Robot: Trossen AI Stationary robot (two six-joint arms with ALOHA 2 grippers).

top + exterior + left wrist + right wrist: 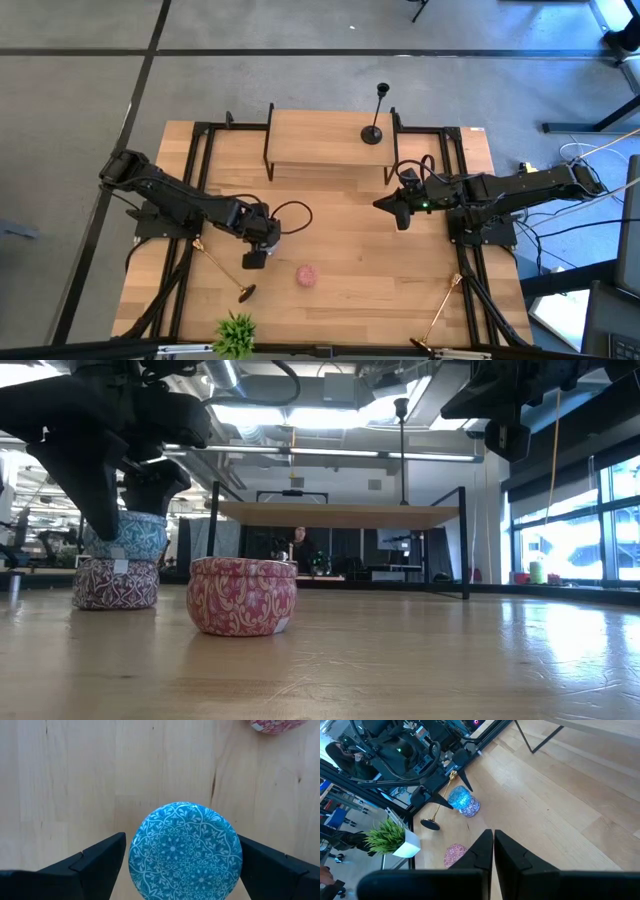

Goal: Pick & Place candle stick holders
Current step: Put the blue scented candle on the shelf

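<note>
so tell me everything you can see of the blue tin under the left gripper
The blue tin is round, its lid covered in a white-on-turquoise floral pattern. It sits stacked on a purple patterned tin on the wooden table. The left gripper is open, a finger on each side of it, with gaps showing.

The right end effector [493, 851] hangs above the wooden desk [560, 805], its two dark fingers pressed together with only a thin seam between them. Farther off, a blue patterned tin [459, 797] sits stacked on a purple-and-white tin [470, 808], with the left arm [400, 750] above them and a gold candle stick holder [438, 806] lying tilted just beside, its dark round base [430, 824] toward a small green plant in a white pot [395, 839]. A pink tin [454, 854] lies near the fingers.
</note>
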